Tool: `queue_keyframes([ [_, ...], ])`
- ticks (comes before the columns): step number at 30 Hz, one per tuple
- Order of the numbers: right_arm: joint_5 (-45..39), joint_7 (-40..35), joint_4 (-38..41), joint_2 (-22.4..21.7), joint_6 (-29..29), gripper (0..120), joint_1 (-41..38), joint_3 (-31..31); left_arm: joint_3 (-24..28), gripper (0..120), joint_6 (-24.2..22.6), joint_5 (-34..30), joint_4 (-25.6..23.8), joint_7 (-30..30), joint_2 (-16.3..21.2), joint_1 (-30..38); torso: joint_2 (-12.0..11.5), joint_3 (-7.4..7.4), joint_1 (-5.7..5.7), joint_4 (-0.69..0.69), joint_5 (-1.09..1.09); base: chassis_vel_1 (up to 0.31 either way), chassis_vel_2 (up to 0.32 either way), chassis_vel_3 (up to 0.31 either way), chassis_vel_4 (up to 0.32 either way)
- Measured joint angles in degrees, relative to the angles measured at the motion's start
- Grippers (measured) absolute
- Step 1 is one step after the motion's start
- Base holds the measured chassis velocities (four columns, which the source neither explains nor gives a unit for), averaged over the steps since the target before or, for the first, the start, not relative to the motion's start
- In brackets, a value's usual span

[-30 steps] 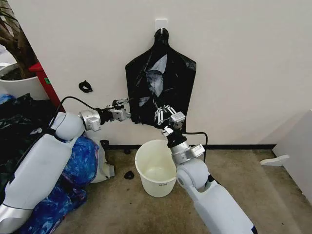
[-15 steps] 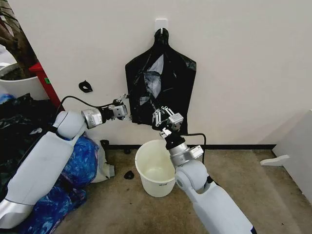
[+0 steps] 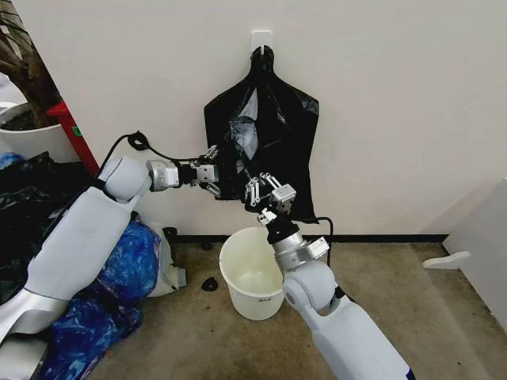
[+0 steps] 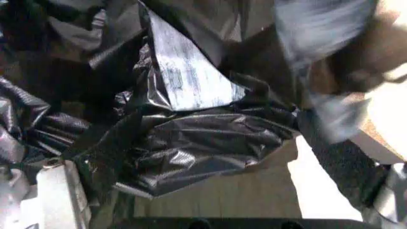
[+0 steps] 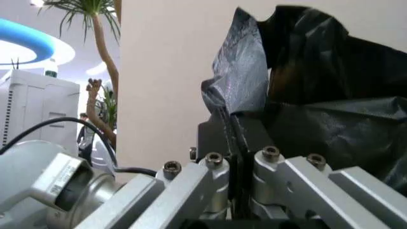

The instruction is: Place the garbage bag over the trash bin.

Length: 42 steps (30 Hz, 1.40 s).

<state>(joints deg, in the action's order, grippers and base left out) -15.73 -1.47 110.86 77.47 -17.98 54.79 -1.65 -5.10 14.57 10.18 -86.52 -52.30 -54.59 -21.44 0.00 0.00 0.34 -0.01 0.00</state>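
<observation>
- Garbage bag point(image 3: 269, 134): we see it black and crinkled, hanging from a wall hook point(image 3: 261, 43) above the trash bin point(image 3: 252, 271).
- Trash bin: white, upright on the floor, below the bag.
- Left gripper point(image 3: 212, 176): at the bag's left lower edge; its jaws are wide open.
- Right gripper point(image 3: 262, 190): at the bag's bottom hem, jaws pinched onto the plastic point(image 5: 305, 124).
</observation>
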Motion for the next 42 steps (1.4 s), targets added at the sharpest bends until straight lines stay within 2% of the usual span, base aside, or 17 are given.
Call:
queue_keyframes([
  [9,-0.08,0.73,0.56,0.35,-0.13,0,0.42,-0.75,1.02,96,0.15,1.23,1.41,-2.55,-2.47,1.18,0.00,0.00,0.00,-0.01,0.00,0.000,0.000,0.000,0.000],
  [11,-0.07,0.91,0.57,0.44,-0.17,0,0.49,-1.01,1.35,93,0.18,1.16,1.72,-2.75,-3.00,1.58,0.00,0.00,0.00,-0.01,0.00,0.000,0.000,0.000,0.000],
  [13,-0.03,0.98,0.55,0.54,-0.20,0,0.50,-1.17,1.56,87,0.18,0.88,1.90,-2.77,-3.33,1.82,0.00,0.00,0.00,-0.01,0.00,0.000,0.000,0.000,0.000],
  [14,0.00,1.04,0.48,0.60,-0.22,0,0.50,-1.27,1.65,81,0.19,0.63,1.98,-2.96,-3.50,1.98,0.00,0.00,0.00,-0.01,0.00,0.000,0.000,0.000,0.000],
  [16,0.02,1.07,0.41,0.65,-0.22,0,0.50,-1.31,1.71,77,0.19,0.41,2.01,-3.19,-3.60,2.08,0.00,0.00,0.00,-0.01,0.00,0.000,0.000,0.000,0.000],
  [21,0.05,1.17,0.15,0.74,-0.24,0,0.43,-1.37,1.83,55,0.22,-1.67,2.03,-4.84,-3.59,2.13,0.00,0.00,0.00,-0.01,0.00,0.000,0.000,0.000,0.000],
  [23,0.05,1.17,0.15,0.74,-0.24,0,0.43,-1.37,1.83,55,0.22,-1.72,2.02,-4.86,-3.59,2.12,0.00,0.00,0.00,-0.01,0.00,0.000,0.000,0.000,0.000],
  [28,0.21,1.26,-0.01,0.89,-0.33,0,0.48,-1.40,1.16,30,0.11,-4.25,1.60,-5.40,-3.39,1.15,0.00,0.00,0.00,-0.01,0.00,0.000,0.000,0.000,0.000],
  [30,0.23,1.26,-0.04,0.89,-0.35,0,0.49,-1.40,0.78,26,-0.06,-5.16,1.44,-5.24,-3.23,0.73,0.00,0.00,0.00,-0.01,-0.01,0.000,0.000,0.000,0.000],
  [34,0.27,1.27,-0.13,0.82,-0.53,0,0.54,-1.08,-1.03,12,-1.34,-10.04,0.74,-3.75,-2.53,-1.36,0.00,0.00,0.00,-0.02,0.00,0.000,0.000,0.000,0.000],
  [36,0.27,1.22,-0.33,0.63,-0.77,0,0.67,-0.57,-3.00,1,-2.63,-16.05,0.13,-1.46,-1.85,-3.85,0.00,0.00,0.00,-0.02,0.00,0.000,0.000,0.000,0.000],
  [37,0.27,1.22,-0.33,0.63,-0.77,0,0.67,-0.57,-3.00,1,-2.63,-16.05,0.13,-1.46,-1.85,-3.85,0.00,0.00,0.00,-0.02,0.00,0.000,0.000,0.000,0.000],
  [41,0.26,0.74,-0.83,0.19,-1.21,0,1.24,0.26,-6.63,0,-4.72,-30.20,-2.46,4.62,-0.18,-9.90,0.00,0.00,0.00,0.00,-0.01,0.000,0.000,0.000,0.000],
  [42,0.24,0.63,-0.85,0.14,-1.23,0,1.32,0.32,-6.94,0,-4.79,-31.80,-2.83,5.31,-0.01,-10.58,0.00,0.00,0.00,0.00,-0.02,0.000,0.000,0.000,0.000],
])
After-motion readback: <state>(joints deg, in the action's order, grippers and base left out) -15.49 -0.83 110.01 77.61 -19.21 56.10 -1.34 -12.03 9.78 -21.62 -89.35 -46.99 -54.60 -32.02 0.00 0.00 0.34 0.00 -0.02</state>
